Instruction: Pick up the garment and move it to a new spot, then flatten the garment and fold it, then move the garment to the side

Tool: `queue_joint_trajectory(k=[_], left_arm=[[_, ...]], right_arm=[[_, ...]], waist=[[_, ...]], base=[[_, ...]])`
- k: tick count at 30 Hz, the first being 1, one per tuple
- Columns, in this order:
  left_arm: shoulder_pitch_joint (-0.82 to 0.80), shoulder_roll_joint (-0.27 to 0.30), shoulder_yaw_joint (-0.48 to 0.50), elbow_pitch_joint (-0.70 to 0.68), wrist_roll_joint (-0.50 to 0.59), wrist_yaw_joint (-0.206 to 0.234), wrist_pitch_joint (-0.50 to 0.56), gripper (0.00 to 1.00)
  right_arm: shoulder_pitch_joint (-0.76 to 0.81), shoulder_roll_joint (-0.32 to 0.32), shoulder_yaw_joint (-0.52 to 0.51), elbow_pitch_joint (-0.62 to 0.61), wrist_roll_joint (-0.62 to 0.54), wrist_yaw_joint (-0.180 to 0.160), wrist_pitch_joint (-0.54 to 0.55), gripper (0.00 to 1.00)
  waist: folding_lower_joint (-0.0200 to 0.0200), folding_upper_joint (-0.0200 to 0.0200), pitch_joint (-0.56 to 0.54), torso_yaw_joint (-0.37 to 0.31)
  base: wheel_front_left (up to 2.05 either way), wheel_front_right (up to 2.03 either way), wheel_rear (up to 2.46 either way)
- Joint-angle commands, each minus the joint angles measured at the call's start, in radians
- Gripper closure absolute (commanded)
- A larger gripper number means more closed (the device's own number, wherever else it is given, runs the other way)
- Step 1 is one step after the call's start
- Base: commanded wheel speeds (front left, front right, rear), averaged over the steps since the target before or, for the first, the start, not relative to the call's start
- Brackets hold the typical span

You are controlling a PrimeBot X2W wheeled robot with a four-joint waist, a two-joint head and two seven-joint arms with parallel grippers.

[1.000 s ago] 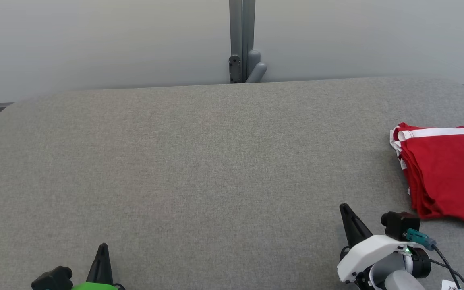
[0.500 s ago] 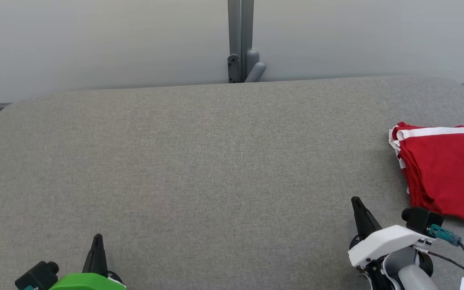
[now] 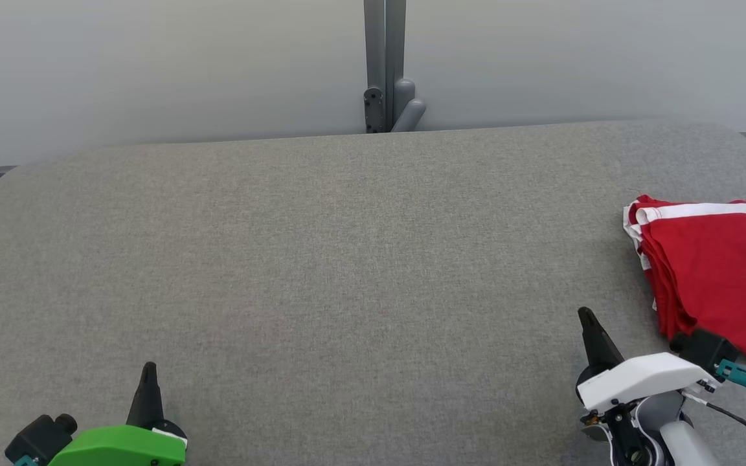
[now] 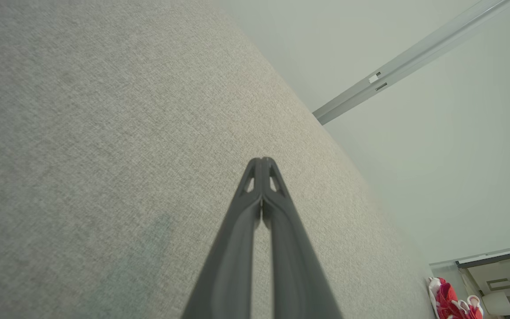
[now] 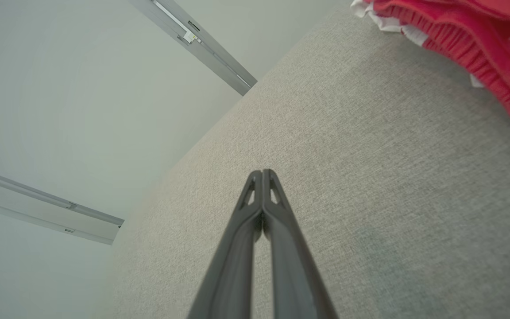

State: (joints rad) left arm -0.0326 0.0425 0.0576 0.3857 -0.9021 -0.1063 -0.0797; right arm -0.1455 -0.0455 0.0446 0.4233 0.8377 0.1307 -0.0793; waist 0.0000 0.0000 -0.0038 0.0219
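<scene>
The garment (image 3: 716, 272), red with white trim, is seen folded into a compact stack at the right side of the tabletop (image 3: 347, 272), with its right part cut off by the edge of the head view. A white band is shown along its far edge and layered folds along its left edge. It is laid flat on the grey fabric surface and is held by neither gripper.

The right gripper (image 3: 585, 316) is found near the garment's near left corner, apart from it. Its two dark fingers are pressed together and nothing is held between them. In the right wrist view the garment is placed at the upper right, away from the fingertips.

The left gripper (image 3: 148, 369) is located at the near left of the tabletop, well apart from the garment, and its fingers are likewise brought together on nothing.

Beyond the tabletop's far edge a pale wall (image 3: 153, 65) is seen, with a grey post (image 3: 384, 65) at its middle.
</scene>
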Motion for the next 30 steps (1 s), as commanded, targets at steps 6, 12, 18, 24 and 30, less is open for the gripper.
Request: queue_joint_trajectory(k=[6, 12, 18, 24, 30], left_arm=[[-0.035, 0.006, 0.01, -0.028, -0.091, -0.009, 0.024, 1.0], [-0.041, 0.006, 0.016, -0.039, -0.157, -0.01, 0.042, 1.0], [-0.049, 0.007, 0.022, -0.05, -0.22, -0.012, 0.06, 1.0], [-0.056, 0.008, 0.027, -0.058, -0.279, -0.014, 0.077, 1.0], [-0.059, 0.008, 0.031, -0.065, -0.325, -0.016, 0.089, 1.0]], right_arm=[[-0.002, -0.004, -0.021, -0.032, 0.094, 0.0, 0.023, 1.0], [0.0, -0.004, -0.035, -0.045, 0.167, 0.0, 0.042, 1.0], [0.001, -0.004, -0.05, -0.059, 0.236, 0.0, 0.059, 1.0], [0.003, -0.005, -0.062, -0.07, 0.3, 0.0, 0.076, 1.0], [0.005, -0.005, -0.073, -0.08, 0.351, 0.0, 0.088, 1.0]], waist=[[0.0, 0.0, 0.001, -0.002], [0.0, 0.0, 0.001, -0.003], [0.0, 0.0, 0.002, -0.005], [0.0, 0.0, 0.002, -0.006], [0.0, 0.0, 0.003, -0.008]], base=[[0.0, 0.0, 0.0], [0.0, 0.0, 0.0], [0.0, 0.0, 0.0], [0.0, 0.0, 0.0], [0.0, 0.0, 0.0]])
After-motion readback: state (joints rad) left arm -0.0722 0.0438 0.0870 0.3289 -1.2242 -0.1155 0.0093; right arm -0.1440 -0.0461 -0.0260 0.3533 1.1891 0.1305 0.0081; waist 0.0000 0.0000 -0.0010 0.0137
